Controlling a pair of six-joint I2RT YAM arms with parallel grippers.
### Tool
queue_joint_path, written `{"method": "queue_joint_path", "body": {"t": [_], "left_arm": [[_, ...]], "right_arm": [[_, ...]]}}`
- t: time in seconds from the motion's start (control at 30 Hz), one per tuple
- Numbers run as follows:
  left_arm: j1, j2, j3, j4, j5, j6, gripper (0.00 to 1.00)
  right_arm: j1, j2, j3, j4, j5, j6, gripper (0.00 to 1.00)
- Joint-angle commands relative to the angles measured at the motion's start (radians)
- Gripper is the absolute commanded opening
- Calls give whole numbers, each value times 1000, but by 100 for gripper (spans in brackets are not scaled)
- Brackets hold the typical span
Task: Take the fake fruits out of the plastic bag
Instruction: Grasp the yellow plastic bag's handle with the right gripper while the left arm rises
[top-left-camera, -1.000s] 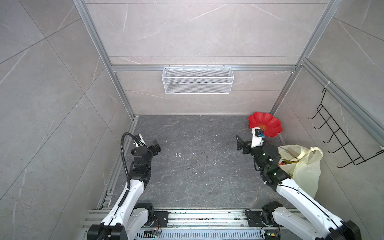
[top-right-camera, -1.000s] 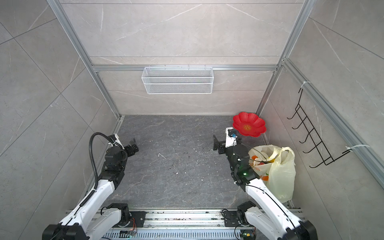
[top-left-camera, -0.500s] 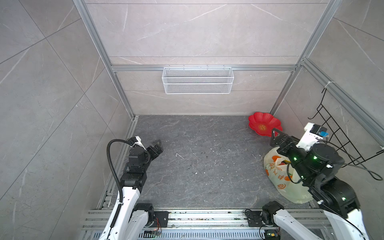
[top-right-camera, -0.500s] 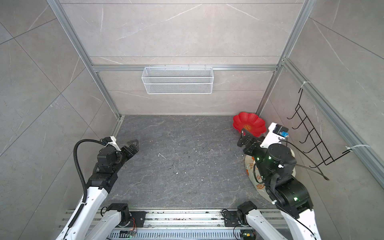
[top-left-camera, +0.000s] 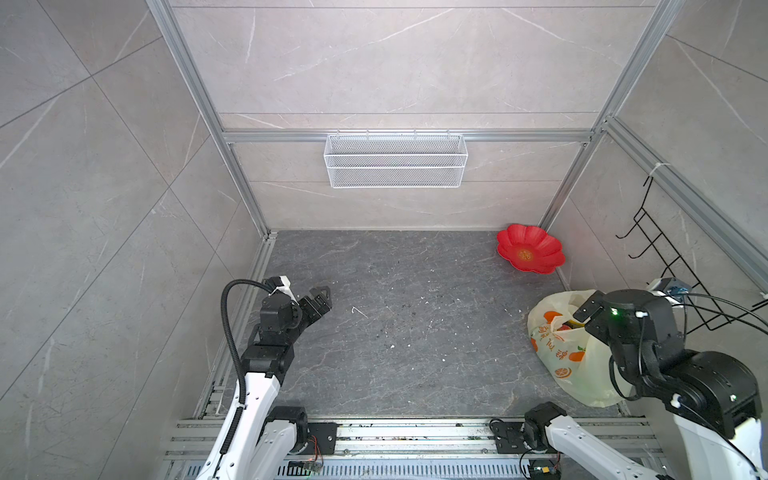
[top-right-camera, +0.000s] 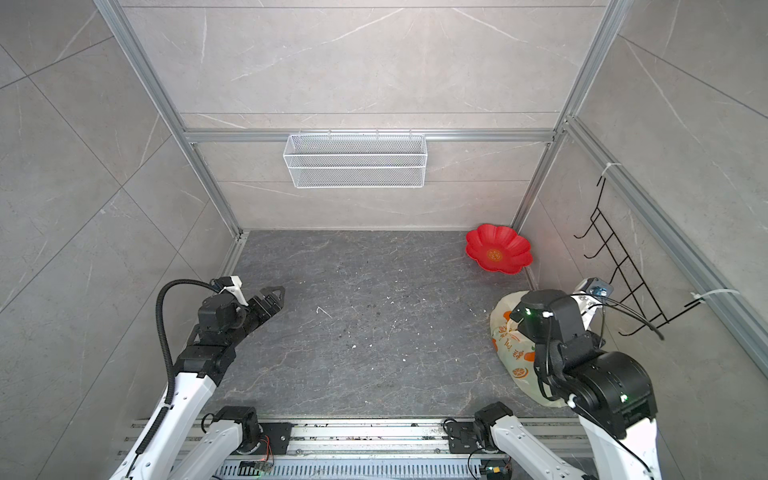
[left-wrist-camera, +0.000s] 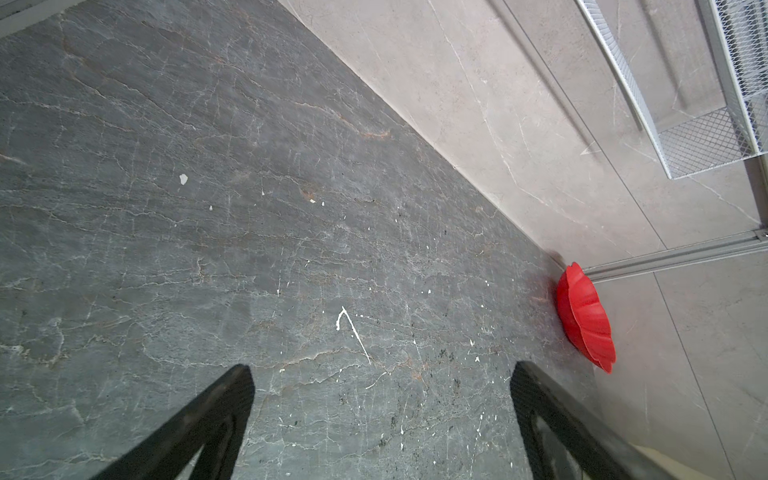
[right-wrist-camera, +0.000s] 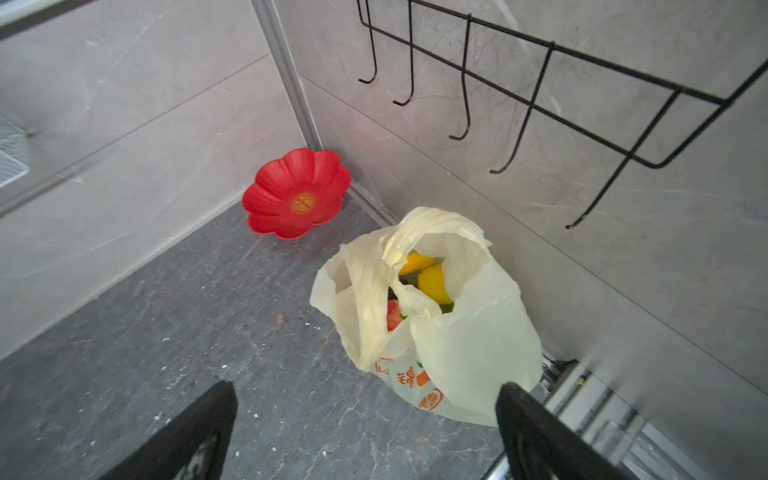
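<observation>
Fake fruits (right-wrist-camera: 430, 282) are all in the plastic bag (right-wrist-camera: 478, 332) as far as visible: two yellow on top, a red one lower, a bit of green, rest hidden. None on the tabletop (right-wrist-camera: 166, 332) or the red flower-shaped plate (right-wrist-camera: 297, 193), so task looks not begun; every fruit left to pull. Bag: thin, pale yellow, orange print, slumped upright w/ mouth gaping, handles flopped over. It sits against the right-side wall, near the plate. Right gripper (right-wrist-camera: 363, 390) hangs above it, jaws wide, empty. Left gripper (top-left-camera: 320, 297) well apart across the tabletop, also wide, nothing held.
</observation>
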Motion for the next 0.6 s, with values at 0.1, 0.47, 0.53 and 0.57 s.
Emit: {"method": "queue_joint_path", "body": {"t": [0.1, 0.47, 0.53, 0.57], "left_arm": [[-10, -19, -5, 7, 24, 11, 100], [-24, -33, -4, -5, 11, 20, 100], [-26, -31, -4, -4, 12, 20, 100], [-27, -31, -4, -5, 11, 20, 100]], "right_arm": [[-2, 79, -24, -9, 129, 1, 100], [-290, 136, -133, 182, -58, -156, 99], [-320, 138, -151, 207, -79, -176, 98], [-340, 142, -162, 226, -104, -190, 97]]}}
